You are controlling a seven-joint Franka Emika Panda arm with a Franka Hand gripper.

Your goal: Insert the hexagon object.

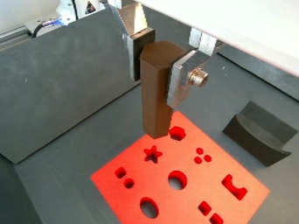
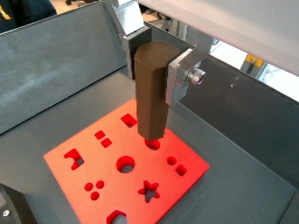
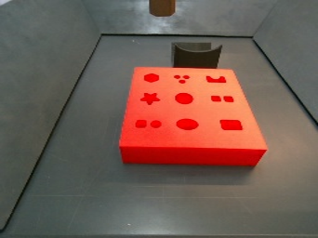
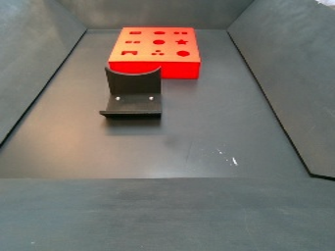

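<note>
My gripper (image 1: 158, 59) is shut on the hexagon object (image 1: 156, 87), a long brown six-sided peg that hangs upright from the silver fingers (image 1: 183, 77). Both wrist views show it; the gripper (image 2: 152, 63) grips the peg (image 2: 149, 96) near its upper end. The peg's lower end hangs above the red block (image 1: 173, 163), well above the block's hexagon hole (image 1: 177, 133). In a side view only the peg's lower end (image 3: 163, 7) shows, well above the block (image 3: 192, 155) and its hexagon hole (image 3: 151, 78). The gripper itself is out of both side views.
The dark fixture (image 3: 194, 49) stands on the floor just behind the red block; it also shows in a side view (image 4: 132, 90) and a wrist view (image 1: 260, 131). Grey walls (image 3: 74, 65) enclose the floor. The block (image 4: 157, 69) has several other shape holes.
</note>
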